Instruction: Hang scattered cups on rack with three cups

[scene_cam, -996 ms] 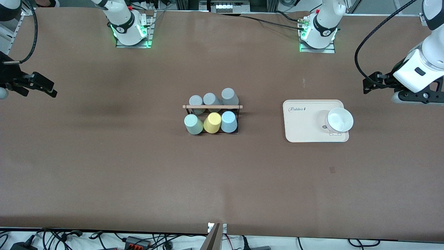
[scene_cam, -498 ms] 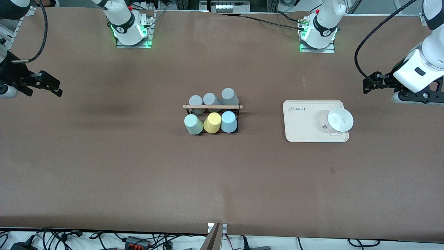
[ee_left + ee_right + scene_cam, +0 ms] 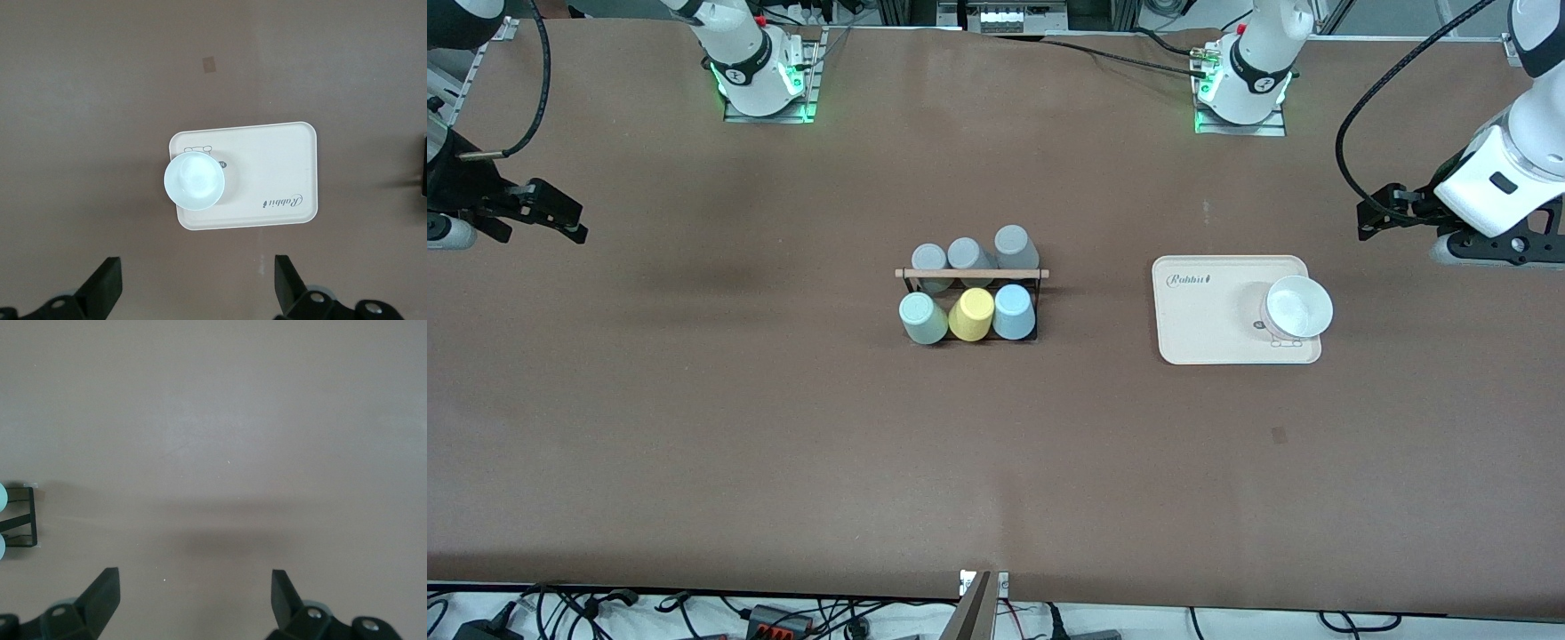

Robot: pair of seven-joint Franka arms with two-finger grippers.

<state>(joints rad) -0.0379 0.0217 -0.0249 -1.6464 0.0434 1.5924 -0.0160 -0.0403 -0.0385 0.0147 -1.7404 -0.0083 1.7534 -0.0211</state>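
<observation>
The rack (image 3: 1033,274), a black wire frame with a wooden rod on top, stands mid-table. On its nearer row sit a mint green cup (image 3: 922,318), a yellow cup (image 3: 971,314) and a light blue cup (image 3: 1014,311), all upside down. Three grey cups (image 3: 969,256) fill the row toward the bases. My right gripper (image 3: 569,224) hovers open and empty over bare table at the right arm's end; in its wrist view the gripper (image 3: 195,587) sees only the rack's end (image 3: 23,520). My left gripper (image 3: 1368,220) hangs open and empty beside the tray, also shown as the gripper (image 3: 197,280).
A cream tray (image 3: 1200,320) lies toward the left arm's end of the table, with a white bowl (image 3: 1298,307) on it. The left wrist view shows the same tray (image 3: 280,153) and bowl (image 3: 193,180). Cables run along the table's front edge.
The right gripper has shifted slightly toward the middle of the table. The left arm, the cups and the rack have not moved.
</observation>
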